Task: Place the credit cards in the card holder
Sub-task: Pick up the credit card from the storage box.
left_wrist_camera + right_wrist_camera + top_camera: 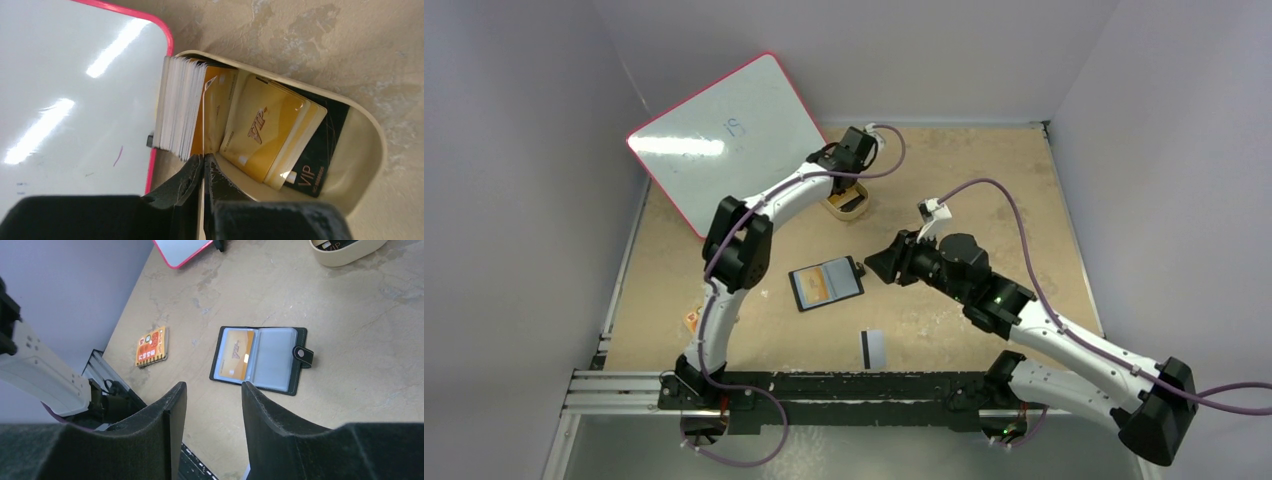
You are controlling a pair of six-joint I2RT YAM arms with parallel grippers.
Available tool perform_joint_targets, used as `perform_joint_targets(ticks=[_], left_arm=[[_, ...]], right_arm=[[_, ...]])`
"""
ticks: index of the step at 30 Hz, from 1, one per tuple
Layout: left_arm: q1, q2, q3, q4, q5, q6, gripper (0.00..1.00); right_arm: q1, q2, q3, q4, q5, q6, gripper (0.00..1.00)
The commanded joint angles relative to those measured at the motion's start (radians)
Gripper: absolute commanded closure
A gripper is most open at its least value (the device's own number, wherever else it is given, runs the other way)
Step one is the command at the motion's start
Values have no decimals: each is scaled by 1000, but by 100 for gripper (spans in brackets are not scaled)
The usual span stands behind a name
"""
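Open card holder [826,283] lies crosswise — snap tab [858,266] pointing right.

White arms [789,188], black joints [739,245], purple cables [1016,200]

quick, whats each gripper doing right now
left gripper: closed on a credit card standing in the tray
right gripper: open, holding nothing

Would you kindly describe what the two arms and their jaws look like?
Both the left arm and right arm have glossy white links joined by bulky black joints. A purple cable loops along each. The jaws are matte black, tapered wedges with a rough texture. A small green light glows on the right arm.
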Motion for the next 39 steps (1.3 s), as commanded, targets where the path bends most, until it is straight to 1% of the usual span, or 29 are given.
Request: perform_joint_targets(ticks=[1,5,8,14,18,21,26,30,32,35,39], left_arm=[[-2,-171,-38,-7,34,-110,100],[-1,-264,-115,9,57,-200,100],[-1,-357,-204,36,100,-277,100],[11,-600,-449,152,188,-524,100],[21,-746,-579,172,232,-694,100],[24,-860,-690,196,277,-837,100],[24,-1070,-968,317,396,-1073,100],[24,-1202,-1147,378,447,-1218,100],[24,-1252,-1208,371,453,-1265,100],[25,-1318,-1304,409,490,-1365,100],[25,-1348,-1405,485,576,-1530,100]], right_arm=[[2,-6,18,57,-12,5,53],[1,-3,9,60,-16,13,52],[2,7,2,69,-17,16,52],[-7,78,26,41,1,11,52],[-31,141,43,30,-11,-17,52],[-73,200,59,34,-43,-50,51],[-155,318,85,51,-141,-102,51],[-177,440,127,59,-198,-139,50],[-177,500,152,64,-215,-149,50],[-178,580,177,68,-222,-151,51],[-178,657,204,61,-228,-152,53]])
